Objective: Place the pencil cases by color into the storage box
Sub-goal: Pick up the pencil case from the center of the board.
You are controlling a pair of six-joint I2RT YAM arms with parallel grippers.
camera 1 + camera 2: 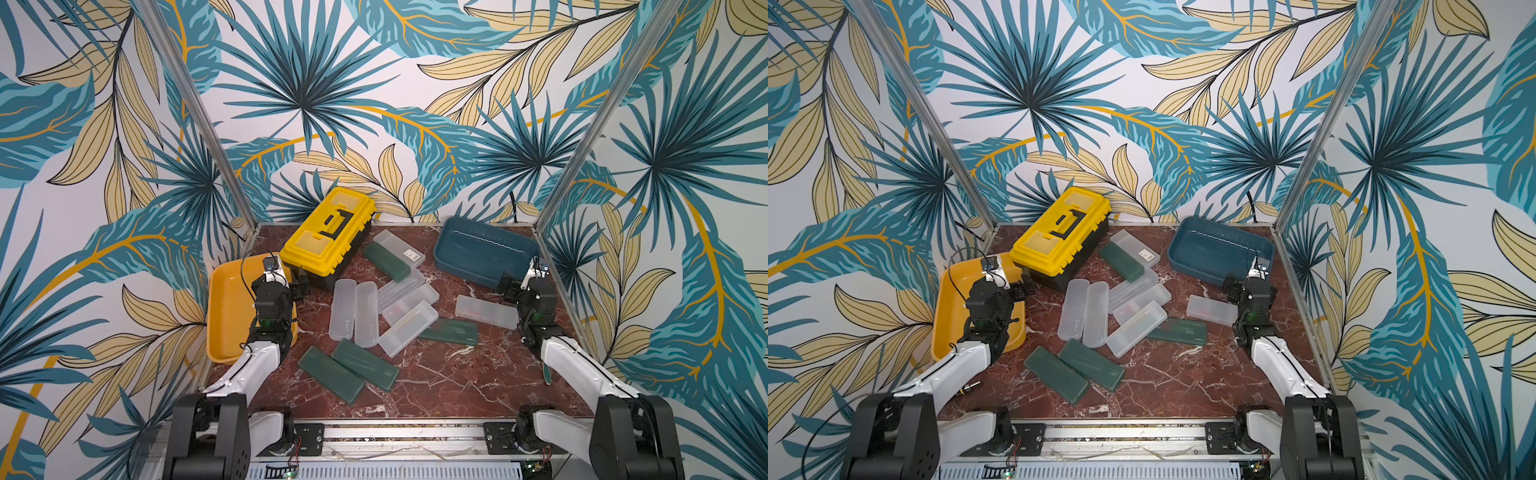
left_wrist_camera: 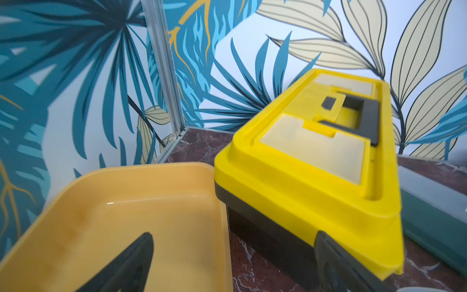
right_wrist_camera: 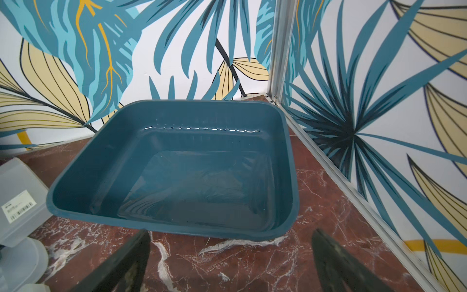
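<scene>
Several pencil cases lie loose mid-table in both top views. The frosted white ones include an upright pair [image 1: 343, 309], a heap [image 1: 409, 328], a lone one [image 1: 486, 311] and a labelled one [image 3: 17, 197]. Dark green ones lie in front [image 1: 365, 363], to the right [image 1: 451, 331] and at the back [image 1: 386, 262]. A yellow storage box [image 1: 226, 291] sits left and a teal one [image 1: 482, 253] back right, both empty. My left gripper [image 1: 301, 286] [image 2: 235, 235] is open over the gap between the yellow box's rim [image 2: 141, 168] and the toolbox. My right gripper [image 1: 505, 286] [image 3: 231, 232] is open just before the teal box [image 3: 101, 164].
A shut yellow-and-black toolbox [image 1: 328, 232] [image 2: 316, 156] stands at the back left, beside the yellow box. Patterned walls with metal corner posts [image 1: 199, 112] close in the marble table [image 1: 457, 382] on three sides. A rail [image 1: 395, 436] runs along its front.
</scene>
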